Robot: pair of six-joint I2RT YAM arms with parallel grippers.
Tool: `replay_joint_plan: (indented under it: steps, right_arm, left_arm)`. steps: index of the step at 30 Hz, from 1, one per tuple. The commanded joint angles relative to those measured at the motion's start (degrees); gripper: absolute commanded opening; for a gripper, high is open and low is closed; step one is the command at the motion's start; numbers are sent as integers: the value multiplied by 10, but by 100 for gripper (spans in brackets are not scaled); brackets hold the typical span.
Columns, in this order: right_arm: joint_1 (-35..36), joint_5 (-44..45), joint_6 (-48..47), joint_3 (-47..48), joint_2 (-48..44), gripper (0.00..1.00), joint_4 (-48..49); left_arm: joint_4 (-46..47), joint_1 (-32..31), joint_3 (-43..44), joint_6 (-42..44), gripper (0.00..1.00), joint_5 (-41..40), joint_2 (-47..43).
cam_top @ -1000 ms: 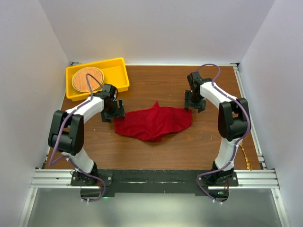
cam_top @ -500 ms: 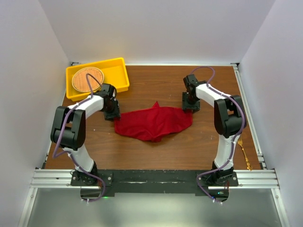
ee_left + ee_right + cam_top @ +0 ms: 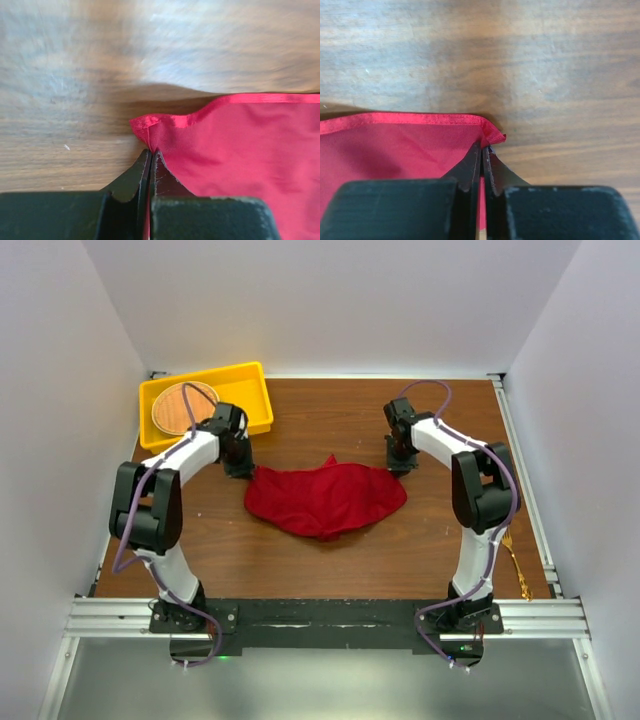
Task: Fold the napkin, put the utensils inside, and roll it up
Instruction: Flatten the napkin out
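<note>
The red napkin lies crumpled in the middle of the wooden table. My left gripper is shut on its left corner: in the left wrist view the black jaws meet, pinching the hemmed corner of the napkin. At the napkin's right end, my right gripper holds the other corner; its jaws are closed with red cloth between them. A gold fork lies at the table's right edge, beside the right arm's base.
A yellow bin stands at the back left with a round woven mat in it. White walls close in the table on three sides. A metal rail runs along the near edge.
Both grippers went from open to shut, each on a napkin corner. The left arm drew slightly towards the back, and the napkin's left corner shifted with the left gripper.
</note>
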Motion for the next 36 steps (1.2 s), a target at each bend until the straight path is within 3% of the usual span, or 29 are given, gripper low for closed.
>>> replay_joint_plan:
  steps: [1,9,18,28,31,36]
  right_arm:
    - [-1,10,7,52,-70,0,-50]
    - [-1,-9,-17,108,-270,0,-89]
    - [4,-123,-61,141,-475,0,-99]
    - [10,-172,-47,104,-669,0,-45]
    - [10,-153,-39,131,-686,0,-62]
    - [10,-14,-23,96,-701,0,-73]
  left_arm:
    - [-18,2,59,-25,0,18,-73]
    - [-23,2,156,-38,0,27,-220]
    - [9,2,259,-32,0,91,-335]
    - [93,1,171,-39,0,85,-525]
    - [109,2,152,-39,0,78,-566]
    - [132,2,84,-75,0,2,-601]
